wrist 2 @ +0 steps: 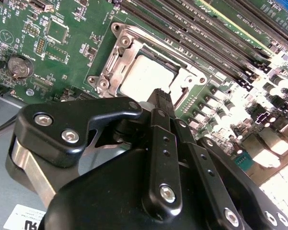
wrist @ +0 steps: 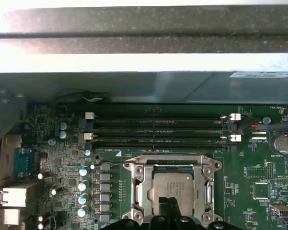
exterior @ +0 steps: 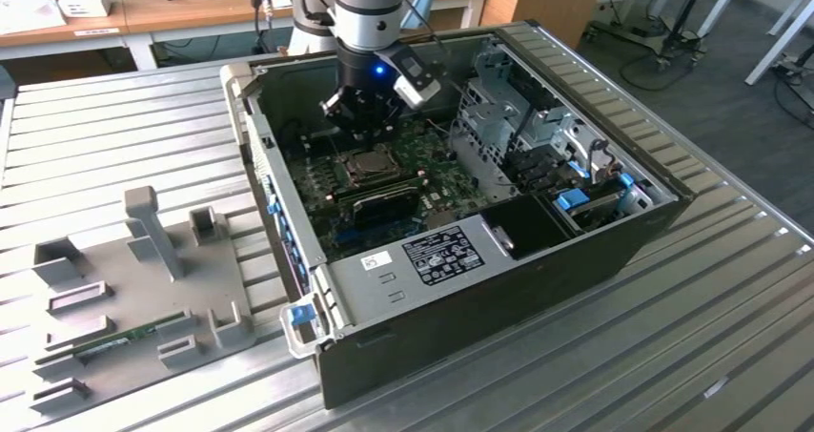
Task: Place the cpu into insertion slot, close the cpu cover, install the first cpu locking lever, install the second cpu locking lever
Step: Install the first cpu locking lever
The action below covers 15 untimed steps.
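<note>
- The gripper (wrist 2: 159, 94) hangs low inside the open computer case (exterior: 535, 260), its tip just over one edge of the socket; the fingers (wrist: 166, 207) look pressed together and pinch nothing.
- The cpu (wrist: 177, 184) already lies flat in the insertion slot (wrist: 178, 168), and the cpu cover (wrist: 139, 184) appears to be folded down around it, the chip showing through its window.
- Judged from this, the work is at the cover and levers. Any push is best made straight down on the metal frame, never on the chip's top, and gently, since the pins below are delicate.
- A thin wire rod (wrist: 108, 164) runs beside one corner of the cover; it may be a locking lever, but I cannot tell whether it is latched.
- Materials: the cpu top is dull, brushed silver-bronze metal, flat and square. The cover is thin stamped steel, shiny, with screw heads at its corners, so smooth closed fingertips could slip on it.
- The green board (wrist: 259, 167) is crowded with small parts, long black memory slots (wrist: 158, 129) near the socket and a round coin battery (wrist 2: 19, 67) further off; sideways drift risks clipping them.
- The case rests on a ribbed metal table (exterior: 102, 117).
</note>
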Tool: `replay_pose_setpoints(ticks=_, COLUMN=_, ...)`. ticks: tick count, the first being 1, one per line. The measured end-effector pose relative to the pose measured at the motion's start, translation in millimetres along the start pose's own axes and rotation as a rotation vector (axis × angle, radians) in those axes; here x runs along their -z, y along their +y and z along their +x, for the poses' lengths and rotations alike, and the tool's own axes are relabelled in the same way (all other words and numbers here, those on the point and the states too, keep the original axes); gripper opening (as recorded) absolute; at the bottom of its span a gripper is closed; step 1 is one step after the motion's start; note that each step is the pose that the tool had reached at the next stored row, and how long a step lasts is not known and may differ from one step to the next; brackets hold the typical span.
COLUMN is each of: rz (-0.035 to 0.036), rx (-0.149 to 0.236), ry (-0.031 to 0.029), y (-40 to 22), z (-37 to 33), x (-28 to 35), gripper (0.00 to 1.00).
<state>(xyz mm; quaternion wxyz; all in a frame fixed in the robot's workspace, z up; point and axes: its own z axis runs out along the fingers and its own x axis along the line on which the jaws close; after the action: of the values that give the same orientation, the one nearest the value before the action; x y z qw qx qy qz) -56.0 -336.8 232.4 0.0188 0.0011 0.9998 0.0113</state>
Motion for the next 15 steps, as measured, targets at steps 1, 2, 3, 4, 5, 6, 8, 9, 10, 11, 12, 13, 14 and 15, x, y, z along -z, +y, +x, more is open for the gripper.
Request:
replay_pose_setpoints(ticks=1, rz=0.0000, rx=0.000, ry=-0.0007, y=0.0, z=0.8, x=0.0, gripper=0.11)
replay_pose_setpoints(ticks=2, rz=0.0000, rx=0.000, ry=-0.0014, y=0.0, z=1.6, x=0.1, gripper=0.11)
replay_pose_setpoints(ticks=3, rz=0.0000, rx=0.000, ry=-0.0019, y=0.0, z=2.2, x=0.1, gripper=0.11)
replay_pose_setpoints(ticks=4, rz=-0.0001, rx=0.000, ry=-0.0025, y=0.0, z=2.8, x=0.1, gripper=0.11)
replay_pose_setpoints(ticks=5, rz=0.0000, rx=0.000, ry=-0.0030, y=0.0, z=3.5, x=0.1, gripper=0.11)
replay_pose_setpoints(ticks=6, rz=-0.0001, rx=0.000, ry=-0.0037, y=0.0, z=4.2, x=0.1, gripper=0.11)
replay_pose_setpoints(ticks=8, rz=0.0000, rx=0.000, ry=-0.0052, y=-0.1, z=6.0, x=0.2, gripper=0.11)
replay_pose_setpoints(ticks=9, rz=0.0000, rx=0.000, ry=-0.0060, y=-0.1, z=6.8, x=0.2, gripper=0.11)
replay_pose_setpoints(ticks=10, rz=0.0000, rx=0.000, ry=-0.0066, y=-0.1, z=7.5, x=0.3, gripper=0.11)
replay_pose_setpoints(ticks=11, rz=0.0000, rx=0.000, ry=-0.0068, y=0.0, z=7.8, x=0.3, gripper=0.11)
replay_pose_setpoints(ticks=12, rz=0.0000, rx=0.000, ry=-0.0069, y=0.0, z=7.8, x=0.3, gripper=0.11)
replay_pose_setpoints(ticks=13, rz=-0.0001, rx=0.000, ry=-0.0070, y=-0.1, z=7.8, x=0.3, gripper=0.11)
replay_pose_setpoints(ticks=14, rz=-0.0001, rx=0.000, ry=-0.0070, y=-0.1, z=7.9, x=0.3, gripper=0.11)
replay_pose_setpoints(ticks=15, rz=0.0000, rx=0.000, ry=-0.0070, y=-0.1, z=7.9, x=0.3, gripper=0.11)
